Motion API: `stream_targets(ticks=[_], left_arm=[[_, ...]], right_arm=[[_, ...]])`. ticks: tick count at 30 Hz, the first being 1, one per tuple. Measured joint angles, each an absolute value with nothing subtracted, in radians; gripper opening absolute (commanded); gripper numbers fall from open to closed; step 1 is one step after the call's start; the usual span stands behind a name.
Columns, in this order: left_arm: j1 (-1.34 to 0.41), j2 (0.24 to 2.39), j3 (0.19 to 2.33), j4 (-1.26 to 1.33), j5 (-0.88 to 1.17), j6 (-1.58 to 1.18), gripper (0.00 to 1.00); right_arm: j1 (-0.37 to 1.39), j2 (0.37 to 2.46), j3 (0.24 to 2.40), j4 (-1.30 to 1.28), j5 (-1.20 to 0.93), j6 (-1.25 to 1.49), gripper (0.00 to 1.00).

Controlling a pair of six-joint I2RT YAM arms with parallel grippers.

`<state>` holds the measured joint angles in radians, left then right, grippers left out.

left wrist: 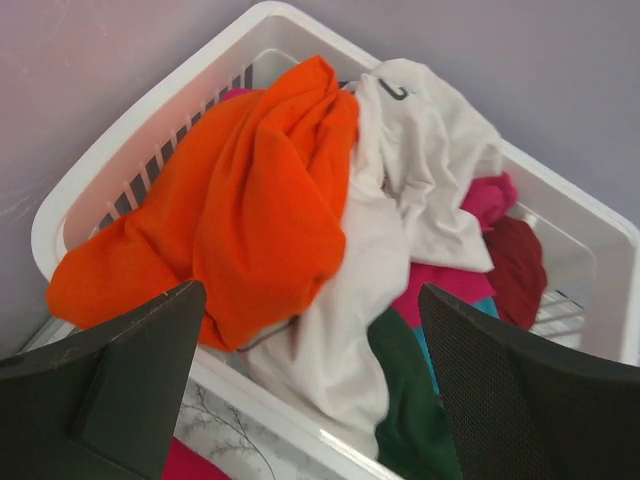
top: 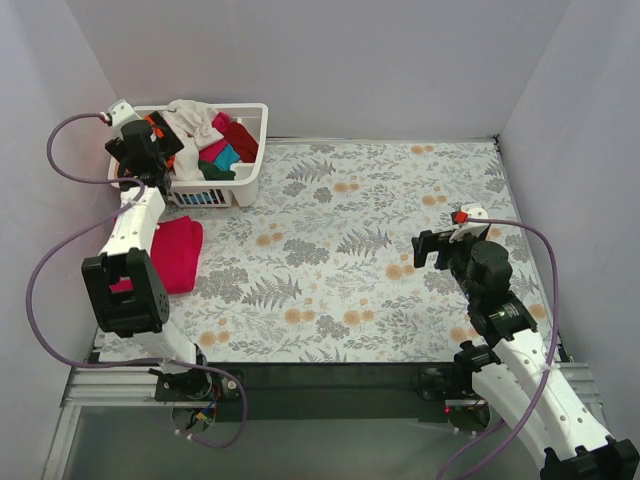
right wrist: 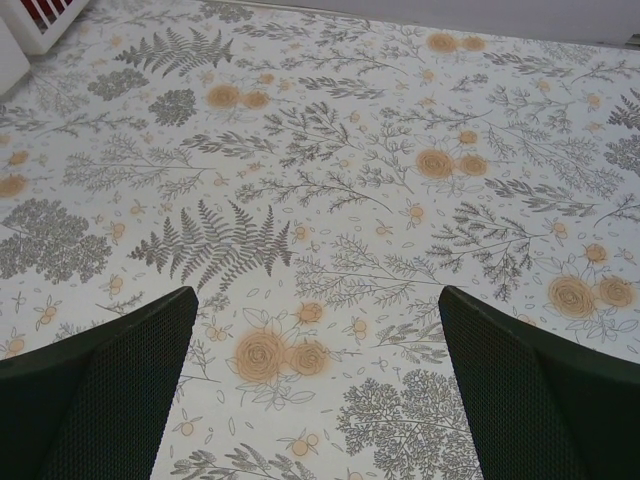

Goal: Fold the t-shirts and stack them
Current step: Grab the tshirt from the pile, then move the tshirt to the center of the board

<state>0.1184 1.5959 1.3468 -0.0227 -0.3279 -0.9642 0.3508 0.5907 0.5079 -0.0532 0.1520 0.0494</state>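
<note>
Near right: right tool (top: 432,248) hangs above the right part of the surface (top: 380,200). Its wrist view shows both fingers spread wide, only floral cloth between them, nothing held. Judged parked there to leave the middle free for folding.

Near left edge: pink shirt (top: 178,255) lies flat in a compact, squared shape, partly hidden under the left arm. It looks folded. Judged to be the start of the stack, set beside the edge so the open middle stays usable.

Far-left corner: white slatted basket (top: 255,108) sits against the back wall, heaped with unfolded shirts. Left tool (left wrist: 312,295) is poised over its near rim, fingers wide apart but closing, with nothing between them, aimed down at the heap.

Heap, from the left wrist view:
- orange shirt (left wrist: 260,200) on top at the left, bunched, spilling over the near rim
- white shirt (left wrist: 420,170) crumpled beside it, touching it, trailing down to the front rim
- dark red shirt (left wrist: 518,265) lower at the right
- magenta, teal and green cloth show beneath

Judgement: next step is picking a shirt out. The orange one is uppermost and nearest the open fingers. It overlaps the white one, so a grab may drag both.
</note>
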Motion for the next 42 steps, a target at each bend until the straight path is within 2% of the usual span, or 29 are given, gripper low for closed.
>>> stream_targets(ticks=[3, 6, 7, 8, 9, 10, 11, 12, 21, 25, 34, 35, 37, 38, 39, 42], left_arm=[[0.181, 1.714, 1.402, -0.015, -0.279, -0.984, 0.74], [0.221, 1.806, 1.432, -0.020, -0.256, -0.995, 0.65], [0.228, 1.831, 1.439, -0.023, -0.248, -1.000, 0.53], [0.231, 1.848, 1.440, -0.026, -0.242, -1.008, 0.47], [0.231, 1.857, 1.440, -0.028, -0.236, -1.005, 0.36], [0.229, 1.861, 1.440, -0.030, -0.228, -1.012, 0.22], [0.226, 1.863, 1.440, -0.030, -0.223, -1.017, 0.03], [0.225, 1.861, 1.441, -0.028, -0.221, -1.019, 0.00], [0.221, 1.797, 1.436, -0.020, -0.140, -1.003, 0.00], [0.163, 1.640, 1.409, -0.017, -0.040, -0.955, 0.00], [-0.020, 1.174, 1.376, 0.115, 0.413, -0.969, 0.00], [-0.034, 1.148, 1.372, 0.123, 0.449, -0.977, 0.07], [-0.058, 1.114, 1.346, 0.142, 0.506, -0.992, 0.27], [-0.067, 1.099, 1.316, 0.149, 0.532, -1.008, 0.45], [-0.073, 1.088, 1.277, 0.150, 0.552, -1.018, 0.57], [-0.097, 1.076, 1.127, 0.156, 0.561, -1.058, 0.78]], right_arm=[[0.351, 0.591, 0.508, -0.053, 0.144, 0.050, 0.98], [0.351, 0.591, 0.508, -0.054, 0.142, 0.051, 0.98], [0.351, 0.591, 0.508, -0.053, 0.142, 0.051, 0.98], [0.351, 0.591, 0.508, -0.054, 0.142, 0.051, 0.98], [0.351, 0.591, 0.508, -0.053, 0.142, 0.051, 0.98], [0.351, 0.592, 0.508, -0.053, 0.142, 0.051, 0.98], [0.351, 0.593, 0.508, -0.053, 0.142, 0.051, 0.98], [0.351, 0.595, 0.508, -0.053, 0.142, 0.051, 0.98], [0.351, 0.616, 0.506, -0.053, 0.131, 0.052, 0.98], [0.351, 0.617, 0.506, -0.053, 0.128, 0.052, 0.98], [0.351, 0.636, 0.506, -0.051, 0.128, 0.053, 0.98], [0.351, 0.636, 0.506, -0.051, 0.128, 0.054, 0.98], [0.351, 0.632, 0.506, -0.052, 0.129, 0.057, 0.98], [0.351, 0.627, 0.506, -0.052, 0.129, 0.060, 0.98], [0.351, 0.619, 0.506, -0.052, 0.130, 0.065, 0.99], [0.351, 0.583, 0.506, -0.054, 0.135, 0.079, 0.98]])
